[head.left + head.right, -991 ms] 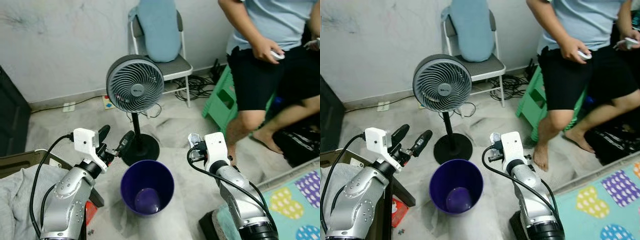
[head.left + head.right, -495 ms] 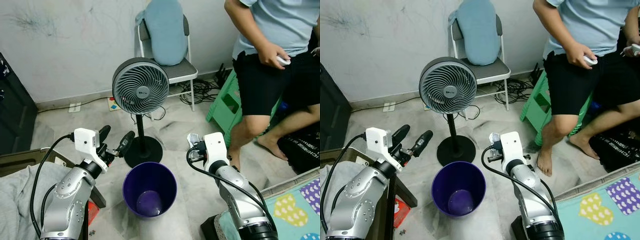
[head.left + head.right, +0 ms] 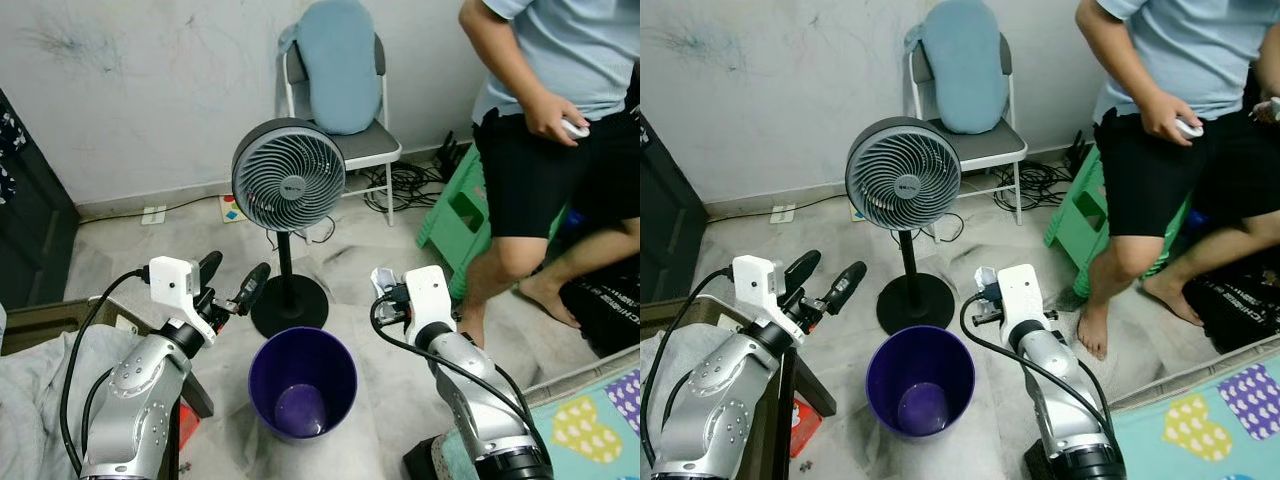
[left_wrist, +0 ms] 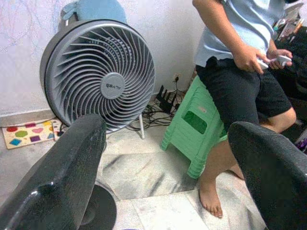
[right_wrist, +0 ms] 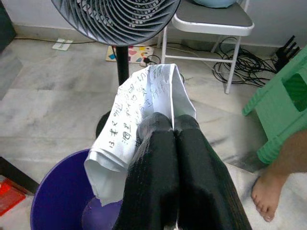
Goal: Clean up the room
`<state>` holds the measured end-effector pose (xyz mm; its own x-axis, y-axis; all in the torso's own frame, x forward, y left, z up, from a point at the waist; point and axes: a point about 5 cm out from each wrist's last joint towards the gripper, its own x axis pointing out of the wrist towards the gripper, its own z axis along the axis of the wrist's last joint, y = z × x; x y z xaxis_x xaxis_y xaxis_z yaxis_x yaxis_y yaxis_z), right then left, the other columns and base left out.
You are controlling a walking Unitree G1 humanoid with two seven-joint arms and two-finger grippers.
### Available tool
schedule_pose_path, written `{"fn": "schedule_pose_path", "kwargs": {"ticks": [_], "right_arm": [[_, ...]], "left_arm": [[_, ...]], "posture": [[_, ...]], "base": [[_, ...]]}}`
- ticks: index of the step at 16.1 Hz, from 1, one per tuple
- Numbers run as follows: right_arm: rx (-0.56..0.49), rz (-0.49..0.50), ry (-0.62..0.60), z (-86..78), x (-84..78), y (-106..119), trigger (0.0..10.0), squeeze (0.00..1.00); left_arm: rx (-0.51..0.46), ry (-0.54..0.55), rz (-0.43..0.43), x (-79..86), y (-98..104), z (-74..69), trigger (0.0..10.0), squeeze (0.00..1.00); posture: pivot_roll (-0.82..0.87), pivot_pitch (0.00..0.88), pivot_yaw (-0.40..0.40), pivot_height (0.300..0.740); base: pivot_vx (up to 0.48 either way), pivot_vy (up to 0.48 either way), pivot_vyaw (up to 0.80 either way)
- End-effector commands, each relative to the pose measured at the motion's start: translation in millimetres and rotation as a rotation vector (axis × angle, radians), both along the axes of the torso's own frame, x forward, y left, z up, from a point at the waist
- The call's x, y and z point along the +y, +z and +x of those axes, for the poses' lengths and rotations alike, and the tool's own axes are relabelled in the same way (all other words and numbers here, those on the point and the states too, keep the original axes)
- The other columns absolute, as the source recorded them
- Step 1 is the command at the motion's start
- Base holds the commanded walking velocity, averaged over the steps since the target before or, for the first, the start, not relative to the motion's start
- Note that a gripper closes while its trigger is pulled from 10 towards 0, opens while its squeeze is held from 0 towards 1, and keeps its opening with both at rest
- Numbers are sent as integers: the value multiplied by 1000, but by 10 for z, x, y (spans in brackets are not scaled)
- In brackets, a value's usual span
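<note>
Ahead of me: grey pedestal fan (image 3: 288, 184), folding chair (image 3: 350, 140) with blue cushion (image 3: 338, 62), green stool (image 3: 458, 208), seated person (image 3: 560, 110).

Marble floor (image 3: 130, 250); scuffed white wall (image 3: 150, 90)

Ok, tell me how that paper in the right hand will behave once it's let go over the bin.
Probably light and floppy: the paper droops, creased, around the shut right hand. It may flutter rather than drop straight into the purple bin.

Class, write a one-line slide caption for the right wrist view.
Right gripper shut on a written-on paper, held above the purple bin beside the fan.
</note>
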<state>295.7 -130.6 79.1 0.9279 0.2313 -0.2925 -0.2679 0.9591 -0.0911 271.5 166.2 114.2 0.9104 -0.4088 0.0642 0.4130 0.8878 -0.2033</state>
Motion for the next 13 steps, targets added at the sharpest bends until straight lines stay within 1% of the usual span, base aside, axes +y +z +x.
{"fn": "schedule_pose_path", "kwargs": {"ticks": [1, 9, 10, 13], "right_arm": [[0, -2, 5, -3, -5, 22, 10000, 0], [2, -3, 3, -4, -4, 21, 10000, 0], [3, -3, 0, -9, -2, 18, 10000, 0], [4, -4, -12, -22, -3, 12, 10000, 0]], "left_arm": [[7, 3, 8, -8, -3, -2, 10000, 0], [10, 8, 0, -10, -11, 0, 10000, 0], [10, 20, -13, -7, -14, -2, 10000, 0], [12, 23, 10, 4, -36, -9, 10000, 0]], "posture": [[-100, 83, 6, 740], [-101, 86, 6, 740], [-101, 87, 7, 740], [-100, 95, 5, 740]], "base": [[326, 0, 0], [314, 0, 0], [0, 0, 0], [0, 0, 0]]}}
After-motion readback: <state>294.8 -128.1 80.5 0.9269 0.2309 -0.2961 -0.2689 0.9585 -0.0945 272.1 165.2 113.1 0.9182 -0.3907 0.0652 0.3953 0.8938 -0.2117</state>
